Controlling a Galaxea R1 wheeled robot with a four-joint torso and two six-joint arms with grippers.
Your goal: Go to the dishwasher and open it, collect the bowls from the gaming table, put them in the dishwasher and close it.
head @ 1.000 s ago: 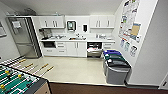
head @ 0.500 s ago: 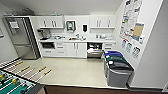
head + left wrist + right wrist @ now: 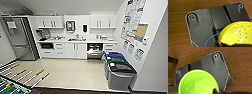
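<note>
Kitchenette, seen from the head camera across a pale floor.

- Built-in dishwasher (image 3: 95, 50): set under the white counter (image 3: 77, 40), right of the double white cabinet doors (image 3: 76, 50); its door is folded down, dark interior and a pale rack exposed.
- Tall stainless-steel refrigerator (image 3: 18, 38): at the far left of the cabinet run.
- Small black-fronted oven (image 3: 47, 45): under the counter, beside the drawers.
- White upper cabinets (image 3: 50, 22): two groups, with a framed panel on the wall between them.
- Row of waste bins (image 3: 118, 70): against the right-hand wall, lids blue, green and dark grey, standing close to the dishwasher's right.
- Posters and notices (image 3: 133, 18): on the right-hand wall above the bins.
- Table-football table (image 3: 11, 86): green field and rods with pale wooden handles, at the lower left corner of the head view.

Left wrist view: a yellow plastic bowl (image 3: 237, 33), round, speckled with small dark dots, turned with its inner side to the camera, over brown wood-grain floor (image 3: 178, 18). A thin blue cable runs beside it. Whether the left gripper's fingers pinch it cannot be told.

Right wrist view: a bright green plastic bowl (image 3: 198, 82), round, glossy hollow facing the camera. A dark finger (image 3: 216, 91) overlaps its rim; the right gripper appears to be pinching the bowl's edge.
</note>
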